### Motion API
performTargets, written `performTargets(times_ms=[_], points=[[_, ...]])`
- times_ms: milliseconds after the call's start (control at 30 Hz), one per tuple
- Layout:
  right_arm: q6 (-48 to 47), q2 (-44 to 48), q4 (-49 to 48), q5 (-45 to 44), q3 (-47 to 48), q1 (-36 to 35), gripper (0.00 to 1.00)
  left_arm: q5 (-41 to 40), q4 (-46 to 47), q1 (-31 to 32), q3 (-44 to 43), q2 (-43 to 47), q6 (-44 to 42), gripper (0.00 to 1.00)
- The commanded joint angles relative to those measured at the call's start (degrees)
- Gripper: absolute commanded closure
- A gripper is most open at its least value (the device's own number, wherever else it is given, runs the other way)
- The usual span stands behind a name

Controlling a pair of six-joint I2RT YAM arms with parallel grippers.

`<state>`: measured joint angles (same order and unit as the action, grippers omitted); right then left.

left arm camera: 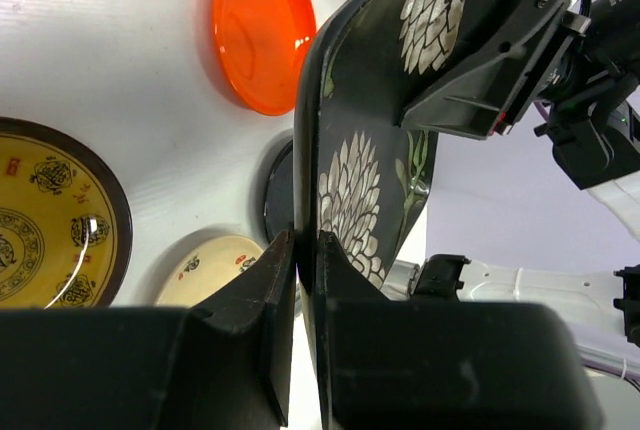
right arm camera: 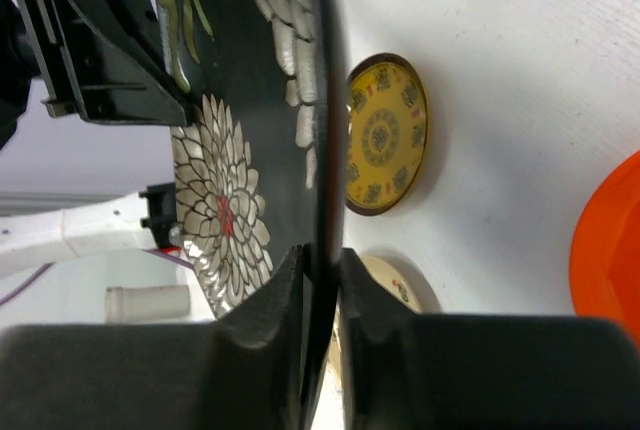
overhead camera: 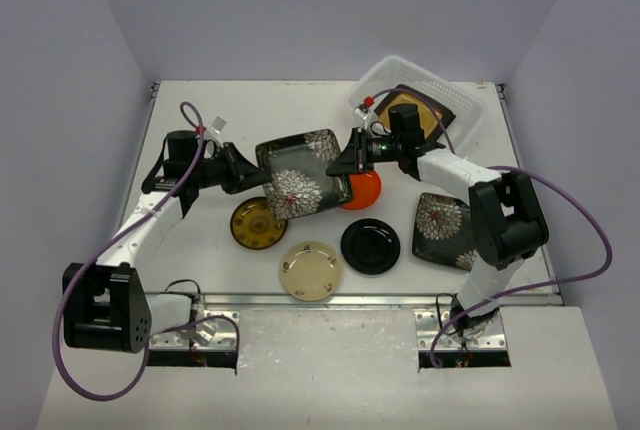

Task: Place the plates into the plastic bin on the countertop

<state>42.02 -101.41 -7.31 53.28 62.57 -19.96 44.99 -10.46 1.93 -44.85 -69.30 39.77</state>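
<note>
Grippers on both arms are clenched on one dish: the black floral square plate (overhead camera: 300,178) is held above the matte white countertop (overhead camera: 215,110), the left gripper (overhead camera: 256,172) pinching its left rim and the right gripper (overhead camera: 344,163) the opposite rim (in each wrist view the two fingers press against both faces of the edge). Below the plate's right corner lies the round orange plate (overhead camera: 364,193), partly hidden by it. Nearer the arms sit the round brown-yellow patterned plate (overhead camera: 256,223), the round cream plate (overhead camera: 311,270) and the round black plate (overhead camera: 370,246), close together but not touching. A second black floral square plate (overhead camera: 443,228) lies just beside the right arm's elbow. The translucent white slotted plastic bin (overhead camera: 385,72) stands at the far right corner, just beyond the right wrist, with a mustard square plate (overhead camera: 406,110) inside. Bare countertop shows along the far edge left of the bin and in the far left corner.
</note>
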Motion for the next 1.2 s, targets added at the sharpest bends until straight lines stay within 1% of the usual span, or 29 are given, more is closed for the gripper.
performTargets(times_ms=[0, 33, 67, 100, 133, 167, 200, 233, 267, 333, 400, 467, 567, 667, 733, 767, 800, 833, 933, 1067, 1167], points=[[0.14, -0.14, -2.28, 1.59, 0.69, -0.37, 0.97, 5.66, 6.74, 0.61, -5.27, 3.65, 2.59, 1.0], [0.06, 0.14, -1.88, 1.19, 0.82, -0.35, 1.0, 4.93, 5.47, 0.61, -5.65, 3.52, 1.79, 0.99], [-0.16, 0.47, -1.22, 0.75, 1.03, -0.35, 1.0, 4.17, 4.15, 0.61, -6.14, 3.25, 0.8, 0.98], [-0.57, 0.89, -0.08, -0.17, 1.35, -0.3, 1.0, 2.82, 2.39, 0.57, -6.74, 3.07, -0.43, 0.92], [-0.89, 1.4, 1.05, -1.35, 1.61, -0.17, 1.0, 0.81, 0.21, 0.53, -7.47, 2.98, -1.87, 0.73], [-0.89, 2.06, 1.99, -2.99, 1.66, 0.16, 1.0, -2.63, -2.85, 0.53, -8.51, 3.08, -3.74, 0.24], [-0.59, 2.69, 2.6, -3.53, 1.62, 0.57, 1.0, -6.44, -6.24, 0.53, -9.8, 3.12, -5.6, 0.09], [0.76, 3.77, 2.91, -5.08, 1.26, 1.7, 1.0, -13.13, -10.96, 0.53, -12.24, 3.29, -8.46, 0.03], [1.47, 4.29, 3.0, -6.72, 0.81, 2.92, 1.0, -19.0, -13.07, 0.53, -14.15, 3.59, -10.63, 0.0], [5.33, 6.68, 2.92, -10.74, -0.18, 5.79, 1.0, -29.11, -19.02, 0.49, -16.61, 5.31, -14.07, 0.0], [9.0, 8.74, 2.81, -15.41, -1.45, 9.48, 1.0, -40.49, -22.02, 0.53, -17.52, 8.19, -17.21, 0.0], [13.85, 10.38, 2.36, -18.06, -1.79, 14.2, 1.0, -43.68, -22.12, 0.53, -15.05, 11.6, -19.31, 0.0], [19.05, 10.94, 2.11, -23.14, 0.01, 18.91, 1.0, -40.83, -19.01, 0.58, -9.35, 14.54, -20.82, 0.0], [21.19, 10.1, 3.89, -30.39, 3.9, 19.55, 1.0, -36.74, -16.68, 0.88, -3.36, 16.59, -21.49, 0.0], [20.72, 8.75, 7.53, -38.35, 8.58, 19.55, 1.0, -36.1, -15.21, 0.88, -0.34, 18.09, -22.03, 0.0], [20.56, 7.97, 8.86, -39.9, 10.18, 19.61, 1.0, -35.94, -14.77, 0.94, 1.24, 19.02, -22.13, 0.0], [20.46, 6.65, 10.42, -41.83, 12.38, 19.61, 1.0, -35.56, -14.27, 1.24, 1.69, 19.56, -21.93, 0.0], [20.14, 4.84, 12.18, -45.64, 14.93, 19.61, 1.0, -34.59, -13.37, 1.8, 2.35, 20.89, -21.86, 0.0], [17.04, -0.1, 16.1, -51.23, 22.19, 19.61, 1.0, -33.72, -12.38, 3.09, 3.28, 23.51, -21.68, 0.0], [14.63, -5.76, 19.68, -55.5, 29.11, 19.53, 1.0, -33.22, -11.94, 5.87, 3.62, 23.7, -21.84, 0.0], [13.61, -8.18, 21.42, -57.73, 32.15, 19.58, 1.0, -33.13, -11.95, 7.58, 3.63, 23.65, -21.93, 0.0]])
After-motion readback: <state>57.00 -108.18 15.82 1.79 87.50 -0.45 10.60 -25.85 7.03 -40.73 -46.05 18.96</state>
